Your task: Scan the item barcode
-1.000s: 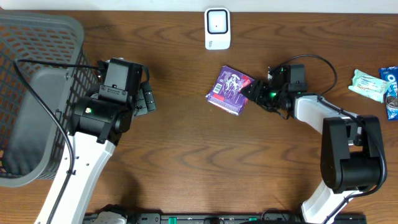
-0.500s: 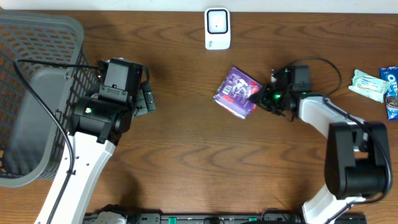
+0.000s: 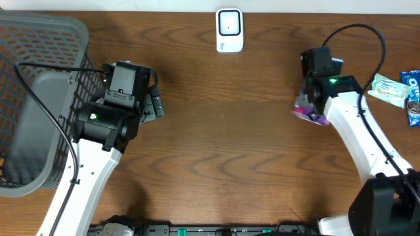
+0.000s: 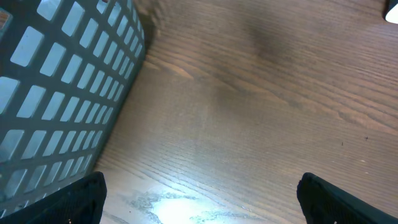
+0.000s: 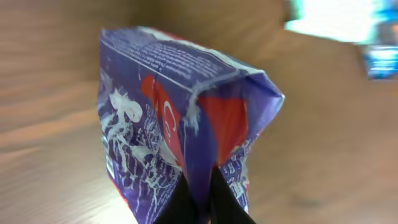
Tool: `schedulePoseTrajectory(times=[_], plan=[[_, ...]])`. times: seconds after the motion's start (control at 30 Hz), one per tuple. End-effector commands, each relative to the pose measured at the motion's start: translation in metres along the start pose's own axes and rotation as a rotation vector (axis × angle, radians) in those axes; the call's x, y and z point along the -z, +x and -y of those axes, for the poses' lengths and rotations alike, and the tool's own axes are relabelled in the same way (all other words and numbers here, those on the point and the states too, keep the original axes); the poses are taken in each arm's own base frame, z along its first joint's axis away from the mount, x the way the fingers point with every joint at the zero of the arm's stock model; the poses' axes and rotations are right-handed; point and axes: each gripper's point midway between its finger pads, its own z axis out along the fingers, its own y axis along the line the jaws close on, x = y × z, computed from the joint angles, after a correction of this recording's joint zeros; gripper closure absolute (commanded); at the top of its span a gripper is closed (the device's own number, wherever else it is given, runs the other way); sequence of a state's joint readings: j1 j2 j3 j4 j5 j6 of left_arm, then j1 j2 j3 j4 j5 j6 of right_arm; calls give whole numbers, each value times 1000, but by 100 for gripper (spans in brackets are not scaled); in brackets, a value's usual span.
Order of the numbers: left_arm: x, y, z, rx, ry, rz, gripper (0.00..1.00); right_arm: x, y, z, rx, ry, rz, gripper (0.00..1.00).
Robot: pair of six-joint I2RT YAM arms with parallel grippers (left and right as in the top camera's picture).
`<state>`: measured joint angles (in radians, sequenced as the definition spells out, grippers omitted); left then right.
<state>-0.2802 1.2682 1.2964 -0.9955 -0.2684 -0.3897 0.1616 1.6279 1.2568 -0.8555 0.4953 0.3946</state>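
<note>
The item is a purple and red snack packet [image 5: 174, 112]. My right gripper [image 5: 199, 202] is shut on its edge seam and holds it off the table at the right, where only a purple sliver [image 3: 308, 113] shows under the wrist. The white barcode scanner [image 3: 230, 29] stands at the table's far edge, up and left of the packet. Left of centre, my left gripper [image 4: 199, 199] hangs open over bare wood with nothing between its fingers.
A grey mesh basket [image 3: 33, 98] fills the left side, its wall [image 4: 56, 93] close beside my left gripper. Other snack packets [image 3: 388, 88] lie at the far right edge, with a blue one [image 3: 413, 108] next to them.
My right gripper closed on the packet, lifted it off the table and swung it to the right, turning the packet on edge. The left arm has not moved.
</note>
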Motion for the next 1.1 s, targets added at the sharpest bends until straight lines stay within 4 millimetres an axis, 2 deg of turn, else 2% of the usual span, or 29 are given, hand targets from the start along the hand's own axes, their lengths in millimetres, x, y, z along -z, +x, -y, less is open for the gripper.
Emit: schedulePoseTrajectory(times=[0.0,0.17,0.3,0.37,0.47,0.57,0.63,0.7,0.73,0.83,0.93,1.03,1.07], plan=[[-2,0,-3,5,-17,-2,2,-8,-9,26,49,230,58,99],[-2,0,-3,5,-17,-2,2,-35,8,-7,118,193,-5,99],[-2,0,-3,5,-17,-2,2,-44,35,-70,213,46,-54,96],[-2,0,-3,5,-17,-2,2,-37,43,-101,236,-57,-52,87],[-2,0,-3,5,-17,-2,2,-14,45,-152,250,-231,-21,74],[-2,0,-3,5,-17,-2,2,15,37,-190,241,-374,9,54],[-2,0,-3,5,-17,-2,2,41,23,-209,235,-467,29,38],[-2,0,-3,5,-18,-3,2,61,5,-213,222,-501,52,26],[-2,0,-3,5,-17,-2,2,69,-5,-210,212,-502,60,23],[-2,0,-3,5,-17,-2,2,84,-39,-184,182,-474,72,20],[-2,0,-3,5,-17,-2,2,76,-57,-147,162,-421,42,11],[-2,0,-3,5,-17,-2,2,52,-61,-108,151,-405,-37,1],[-2,0,-3,5,-17,-2,2,42,-58,-96,157,-426,-83,1]])
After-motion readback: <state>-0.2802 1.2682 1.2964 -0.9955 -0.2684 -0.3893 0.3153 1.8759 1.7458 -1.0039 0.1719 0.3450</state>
